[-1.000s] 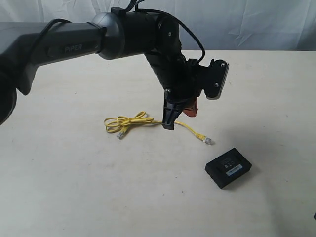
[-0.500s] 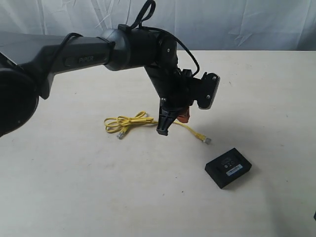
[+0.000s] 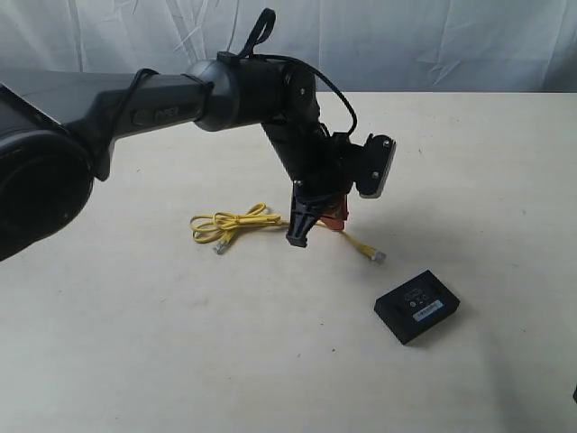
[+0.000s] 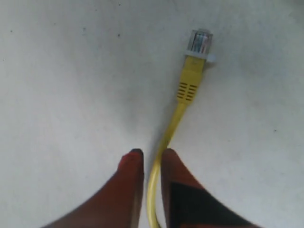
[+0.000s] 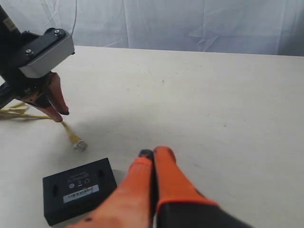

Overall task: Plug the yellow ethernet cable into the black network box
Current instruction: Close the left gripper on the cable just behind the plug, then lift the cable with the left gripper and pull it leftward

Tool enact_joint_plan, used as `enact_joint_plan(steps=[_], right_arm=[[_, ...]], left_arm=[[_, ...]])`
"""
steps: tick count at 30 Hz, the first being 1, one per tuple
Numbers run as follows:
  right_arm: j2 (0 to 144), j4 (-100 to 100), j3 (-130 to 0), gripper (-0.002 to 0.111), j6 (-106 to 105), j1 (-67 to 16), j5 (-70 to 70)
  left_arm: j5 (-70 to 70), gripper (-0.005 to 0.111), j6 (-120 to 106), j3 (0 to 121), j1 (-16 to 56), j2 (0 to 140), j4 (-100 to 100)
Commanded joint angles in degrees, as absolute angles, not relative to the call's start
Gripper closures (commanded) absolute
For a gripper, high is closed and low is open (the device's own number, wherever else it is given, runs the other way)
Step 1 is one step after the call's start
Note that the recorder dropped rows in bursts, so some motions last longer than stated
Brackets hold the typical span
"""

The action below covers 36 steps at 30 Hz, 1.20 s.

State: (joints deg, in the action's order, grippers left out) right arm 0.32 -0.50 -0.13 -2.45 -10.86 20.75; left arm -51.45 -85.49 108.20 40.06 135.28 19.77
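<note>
The yellow ethernet cable [image 3: 236, 221] lies on the table with a loose knot at its left end. Its free clear plug [image 3: 379, 257] points toward the black network box [image 3: 416, 307], which lies flat, label up, a short way beyond the plug. My left gripper [image 3: 315, 233] reaches down onto the cable's straight run behind that plug. In the left wrist view the cord [image 4: 154, 180] runs between the fingers [image 4: 132, 161], which are slightly open, and the plug [image 4: 200, 42] lies ahead. My right gripper [image 5: 153, 153] hovers shut and empty beside the box [image 5: 78, 190].
The pale table [image 3: 135, 343] runs back to a white cloth backdrop [image 3: 451, 41]. The left arm's dark links [image 3: 180, 95] stretch over the table's left half. The left gripper [image 5: 61, 115] shows in the right wrist view too.
The left gripper has shifted slightly left and down along the cable, and its jaws have opened a little. The plug end has slid a little. The box has not moved.
</note>
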Motion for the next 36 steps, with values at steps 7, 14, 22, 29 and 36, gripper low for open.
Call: enact_joint_plan(steps=[7, 14, 22, 29, 36], right_arm=[[0.0, -0.6, 0.0, 0.109, -2.5, -10.7, 20.2], [0.0, -0.6, 0.0, 0.109, -2.5, -10.7, 20.2], [0.0, -0.6, 0.0, 0.109, -2.5, -10.7, 20.2], [0.0, -0.6, 0.0, 0.109, -2.5, -10.7, 20.2], [0.0, -0.6, 0.0, 0.109, -2.5, -10.7, 20.2]], left_arm=[[-52.5, 0.074, -92.2, 108.3, 40.2, 136.0, 20.9], [-51.0, 0.074, -92.6, 108.3, 40.2, 138.1, 22.2], [-51.3, 0.083, -93.3, 108.3, 40.5, 138.5, 22.7], [-53.8, 0.107, -93.2, 108.1, 40.7, 138.6, 21.1], [-54.5, 0.107, -79.3, 108.1, 40.7, 133.3, 19.6]])
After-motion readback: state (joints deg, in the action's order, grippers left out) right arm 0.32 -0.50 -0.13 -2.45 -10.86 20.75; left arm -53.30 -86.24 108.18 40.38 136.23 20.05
